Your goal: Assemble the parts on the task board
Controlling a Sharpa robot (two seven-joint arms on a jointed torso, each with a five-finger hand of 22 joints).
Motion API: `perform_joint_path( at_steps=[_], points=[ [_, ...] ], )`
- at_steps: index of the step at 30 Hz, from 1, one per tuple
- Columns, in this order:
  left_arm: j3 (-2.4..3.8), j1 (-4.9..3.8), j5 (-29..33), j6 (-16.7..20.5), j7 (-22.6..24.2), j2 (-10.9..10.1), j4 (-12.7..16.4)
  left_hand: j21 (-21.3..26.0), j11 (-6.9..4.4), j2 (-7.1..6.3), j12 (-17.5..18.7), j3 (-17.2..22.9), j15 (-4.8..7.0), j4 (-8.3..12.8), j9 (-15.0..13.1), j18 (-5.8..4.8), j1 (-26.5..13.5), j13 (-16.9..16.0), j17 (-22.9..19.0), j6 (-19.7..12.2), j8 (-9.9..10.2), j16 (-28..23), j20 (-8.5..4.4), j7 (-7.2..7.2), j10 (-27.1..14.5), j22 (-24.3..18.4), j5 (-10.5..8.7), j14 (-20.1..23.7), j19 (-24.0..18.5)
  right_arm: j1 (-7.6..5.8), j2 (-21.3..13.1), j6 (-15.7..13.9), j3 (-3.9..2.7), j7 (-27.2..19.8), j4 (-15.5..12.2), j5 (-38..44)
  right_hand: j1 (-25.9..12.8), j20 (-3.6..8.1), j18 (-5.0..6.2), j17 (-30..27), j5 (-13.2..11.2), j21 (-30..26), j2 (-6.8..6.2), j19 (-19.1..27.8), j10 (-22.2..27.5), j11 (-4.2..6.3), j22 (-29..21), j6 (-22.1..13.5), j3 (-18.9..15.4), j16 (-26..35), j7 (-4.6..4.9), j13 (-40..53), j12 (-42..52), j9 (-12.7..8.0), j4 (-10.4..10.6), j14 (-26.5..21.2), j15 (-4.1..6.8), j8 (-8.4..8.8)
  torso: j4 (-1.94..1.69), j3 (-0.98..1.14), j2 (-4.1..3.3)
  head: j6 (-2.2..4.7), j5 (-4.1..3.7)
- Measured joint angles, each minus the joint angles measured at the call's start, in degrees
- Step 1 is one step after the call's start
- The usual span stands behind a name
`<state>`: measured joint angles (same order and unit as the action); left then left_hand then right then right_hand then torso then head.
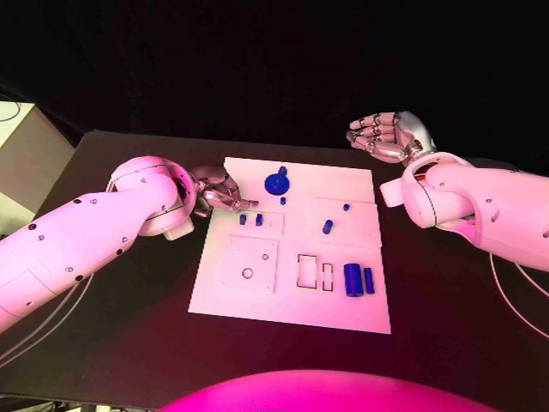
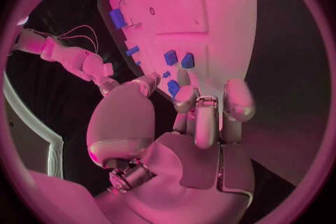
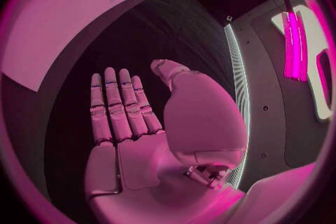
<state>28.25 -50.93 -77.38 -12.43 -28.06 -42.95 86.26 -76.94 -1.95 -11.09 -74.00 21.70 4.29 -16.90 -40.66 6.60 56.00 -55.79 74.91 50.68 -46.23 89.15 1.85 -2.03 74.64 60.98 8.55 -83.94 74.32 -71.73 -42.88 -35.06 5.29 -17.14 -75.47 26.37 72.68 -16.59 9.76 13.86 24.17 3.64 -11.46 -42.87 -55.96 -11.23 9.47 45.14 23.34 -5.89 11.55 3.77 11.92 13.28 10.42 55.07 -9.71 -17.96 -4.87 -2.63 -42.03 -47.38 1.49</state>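
1. Left arm [image 1: 89,236], white, reaching in over the black bench [image 1: 126,343]. Its silver left hand [image 1: 219,190] sits at the far left edge of the flat white task board [image 1: 287,313], fingers curled inward.
2. Grip of the left hand: the wrist view shows a small blue scrap [image 2: 173,88] between its thumb and fingertips [image 2: 185,98]. It is not pinched but merely lies beyond them.
3. Two small blue blocks [image 1: 250,220], side by side on the task board, just beside the left hand.
4. Blue round disc with knob [image 1: 276,182], far part of the task board, near the left hand.
5. Two dark blue cylinders [image 1: 360,280], lying together by the rectangular slots [image 1: 314,272]; a round hole [image 1: 248,274] stands vacant.
6. Right hand [image 1: 380,133], off the task board at its far right corner. Fingers straight, thumb spread, nothing held.
7. Hazards, as judged:
   - Curled fingers so near the blocks could knock them over or off.
   - A tiny part, once held at the fingertips, may slip or twist.
   - Nothing pins the task board, so a sideways push could slide it.
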Motion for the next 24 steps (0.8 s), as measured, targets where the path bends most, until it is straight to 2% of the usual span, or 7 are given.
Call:
perform_joint_path(
  at_steps=[7, 10, 12, 14, 17, 19, 24],
  points=[
    [1.40, 0.17, 0.0, 0.1, 0.0, -0.1, 0.4, 0.3, 0.02, 0.00, 0.2, -0.1, 0.00, 0.1, 0.0, 0.01, 0.0, 0.4, 0.0, 0.0, 0.0, 0.0, 0.00, 0.00, 0.0, -0.3, -0.12, 0.0, 0.0, 0.04, 0.0, 0.1, 0.00, 0.0, 0.0, -0.1, -0.5, 0.08, -0.01, -0.3, 0.0, 0.0, -0.07, 1.2, 0.0, 0.00, -0.6, 0.0, -0.2, 0.2, 0.00, 0.0, 0.0, -0.2, 0.2, 0.0, 0.00, 0.00, 0.00, 0.00, 0.00, 0.03, 0.02],
    [2.06, 0.18, 0.2, 0.7, 0.0, 0.0, 0.3, 1.7, 0.62, 1.26, 1.8, -0.1, 0.00, 0.1, 0.3, 0.00, -0.3, 2.9, 0.0, -1.2, 0.3, -1.1, 0.02, -0.50, -2.1, -2.8, -0.12, 0.0, -1.5, 0.04, 0.0, 0.1, 0.00, 0.0, 0.0, -0.1, -0.5, 0.08, 0.00, -0.4, 0.0, 0.0, -0.08, 1.2, 0.0, 0.00, -0.7, 0.0, -0.2, 0.2, 0.00, 0.0, 0.0, -0.2, 0.2, 0.0, 0.00, 0.00, 0.01, 0.00, 0.00, 0.14, 0.02],
    [2.23, 0.17, 0.8, 1.5, 0.6, 0.1, -0.2, 4.7, 1.43, 2.68, 4.5, -0.1, -0.36, 0.1, 0.5, 0.22, 1.6, 7.6, 0.0, -3.8, 1.1, -3.1, 0.53, -1.43, -6.1, -7.9, 0.15, -0.1, -4.9, 0.07, 0.0, 0.1, 0.00, 0.0, 0.1, -0.1, -0.5, -0.11, 0.00, -0.4, 0.2, 0.0, -0.07, 1.3, 0.0, 0.00, -0.7, 0.0, -0.2, 0.2, 0.00, 0.0, 0.0, -0.2, 0.2, 0.0, 0.00, 0.00, 0.03, 0.01, 0.00, 0.31, -0.01],
    [2.33, 0.17, 1.7, 2.6, 1.7, 0.3, -0.9, 11.0, 3.01, 3.01, 10.5, 1.7, -2.02, 0.3, 1.1, 2.32, 7.6, 17.6, -1.1, -7.4, 2.1, -7.4, 1.56, -3.09, -15.1, -17.7, 0.49, 1.0, -11.5, 0.09, 0.1, 0.1, 0.00, 0.0, 0.2, -0.1, -0.5, -0.11, 0.00, -0.5, 0.2, 0.0, -0.07, 1.3, 0.0, 0.00, -0.8, 0.0, -0.2, 0.2, 0.00, 0.0, 0.0, -0.2, 0.2, 0.0, 0.00, 0.00, 0.06, 0.03, 0.00, 0.49, -0.04],
    [2.23, 0.15, 3.2, 4.9, 5.2, 0.7, -2.4, 15.9, 4.53, 2.42, 14.6, 5.1, -3.33, 0.9, 2.7, 2.66, 15.6, 22.3, -6.5, -10.1, 3.5, -11.5, 2.72, -4.96, -20.8, -24.2, 0.49, 4.8, -16.1, 0.10, 0.2, 0.1, 0.00, 0.0, 0.4, -0.2, -0.5, -0.11, 0.00, -0.6, 0.2, 0.0, -0.07, 1.3, 0.0, 0.00, -0.8, 0.0, -0.2, 0.2, 0.00, 0.0, 0.0, -0.2, 0.2, 0.0, 0.00, 0.00, 0.09, 0.10, 0.00, 0.76, -0.14],
    [1.85, 0.13, 4.0, 6.8, 8.5, 1.4, -3.3, 19.7, 6.14, 0.85, 19.0, 8.3, -4.76, 2.7, 5.1, 2.66, 21.7, 25.7, -17.5, -11.7, 5.6, -19.4, 4.13, -6.27, -24.6, -27.0, 0.49, 13.4, -19.1, 0.13, 0.4, 0.1, 0.00, 0.0, 0.6, -0.3, -0.5, -0.11, 0.00, -0.6, 0.2, 0.0, -0.07, 1.3, 0.0, 0.00, -0.9, 0.0, -0.2, 0.2, 0.00, 0.0, 0.0, -0.2, 0.2, 0.0, 0.00, 0.00, 0.09, 0.14, 0.00, 1.01, -0.30],
    [0.33, 0.03, 4.5, 12.2, 17.3, 3.5, -5.2, 21.1, 7.15, -1.36, 24.8, 11.5, -5.77, 5.7, 9.5, 3.57, 27.2, 31.5, -23.8, -11.0, 8.6, -22.7, 4.96, -7.53, -26.0, -28.0, 0.49, 17.9, -19.4, 0.13, 0.7, 0.1, 0.00, -0.2, 0.9, -0.5, -0.5, -0.11, 0.00, -0.6, 0.2, 0.0, -0.07, 1.3, 0.0, 0.00, -0.9, 0.0, -0.2, 0.2, 0.00, 0.0, 0.0, -0.2, 0.2, 0.0, 0.00, 0.00, 0.16, 0.10, -0.04, 1.80, -0.70]
  ],
)
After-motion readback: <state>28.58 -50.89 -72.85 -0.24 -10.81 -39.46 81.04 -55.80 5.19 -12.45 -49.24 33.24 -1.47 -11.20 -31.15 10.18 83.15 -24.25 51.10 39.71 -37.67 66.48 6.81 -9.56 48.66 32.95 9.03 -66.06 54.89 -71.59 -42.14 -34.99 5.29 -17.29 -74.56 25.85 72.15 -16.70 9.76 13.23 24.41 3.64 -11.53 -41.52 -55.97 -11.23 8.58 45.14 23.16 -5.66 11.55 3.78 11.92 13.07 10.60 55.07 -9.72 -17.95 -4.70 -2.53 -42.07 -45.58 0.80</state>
